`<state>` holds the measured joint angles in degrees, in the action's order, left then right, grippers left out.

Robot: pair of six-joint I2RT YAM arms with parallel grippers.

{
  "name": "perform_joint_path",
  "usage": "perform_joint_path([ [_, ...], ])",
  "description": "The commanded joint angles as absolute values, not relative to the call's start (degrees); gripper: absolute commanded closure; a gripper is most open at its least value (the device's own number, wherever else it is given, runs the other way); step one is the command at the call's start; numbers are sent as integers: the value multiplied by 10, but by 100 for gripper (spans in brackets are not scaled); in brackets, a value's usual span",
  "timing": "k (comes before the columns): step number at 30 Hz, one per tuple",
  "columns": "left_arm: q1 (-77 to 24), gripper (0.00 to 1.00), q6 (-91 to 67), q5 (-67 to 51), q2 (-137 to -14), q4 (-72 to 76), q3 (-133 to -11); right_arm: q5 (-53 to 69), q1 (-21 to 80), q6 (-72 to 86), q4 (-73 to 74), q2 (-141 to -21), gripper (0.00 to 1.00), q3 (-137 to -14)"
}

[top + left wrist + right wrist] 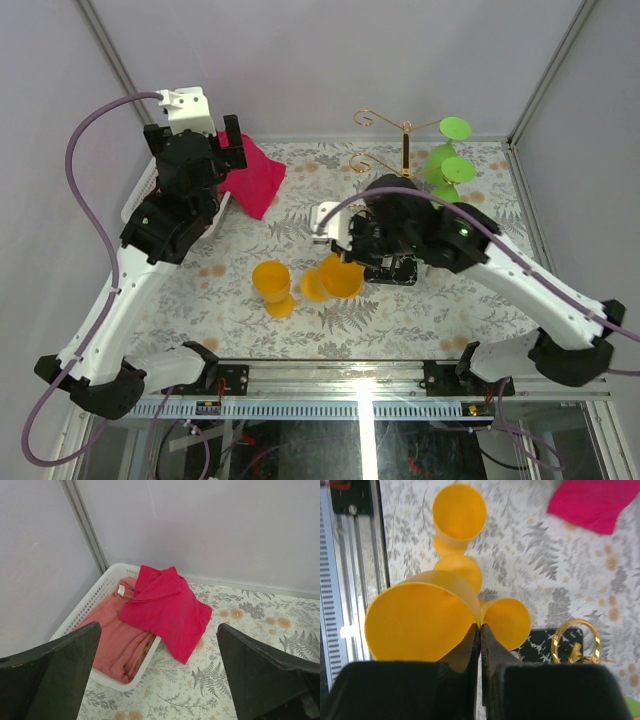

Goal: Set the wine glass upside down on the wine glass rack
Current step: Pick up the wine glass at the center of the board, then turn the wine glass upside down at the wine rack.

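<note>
My right gripper (350, 262) (480, 627) is shut on the rim of a yellow wine glass (342, 278) (420, 625). The glass is tipped on its side, its open bowl to the left of the fingers and its round foot (507, 620) beyond the bowl. The wine glass rack (406, 150) is a gold pole with curled arms on a black veined base (540, 642), right behind this gripper. A second yellow wine glass (272, 285) (459, 515) stands upright on the table. My left gripper (225, 140) (157, 630) hangs open and empty at the far left.
Green glasses (452, 160) hang upside down on the rack's right side. A white basket (112, 572) holding pink cloth sits in the far left corner, with a red cloth (255, 175) (165, 605) draped over its edge. Walls enclose the table.
</note>
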<state>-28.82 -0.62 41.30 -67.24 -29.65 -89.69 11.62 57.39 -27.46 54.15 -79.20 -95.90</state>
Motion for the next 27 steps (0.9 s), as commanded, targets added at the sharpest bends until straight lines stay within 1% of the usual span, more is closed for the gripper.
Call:
perform_joint_path([
  [1,-284,0,-29,400,-677,-258,-888,119,578,-230,422,-715,100,-931],
  [5,-284,0,-35,397,-678,-255,-889,106,579,-229,388,-694,100,-936],
  [8,-284,0,-39,401,-674,-250,-885,74,579,-236,336,-672,100,-907],
  [14,-284,0,-43,414,-666,-230,-868,-42,578,-288,101,-629,100,-780],
  [15,-284,0,-43,416,-667,-230,-867,-58,579,-301,57,-633,100,-770],
  [17,-284,0,-45,415,-671,-232,-870,-65,578,-318,20,-652,100,-771],
  [22,-284,0,-45,410,-675,-233,-872,-51,575,-326,-1,-695,100,-791],
  [27,-284,0,-41,404,-681,-232,-875,-2,544,-274,51,-750,100,-860],
])
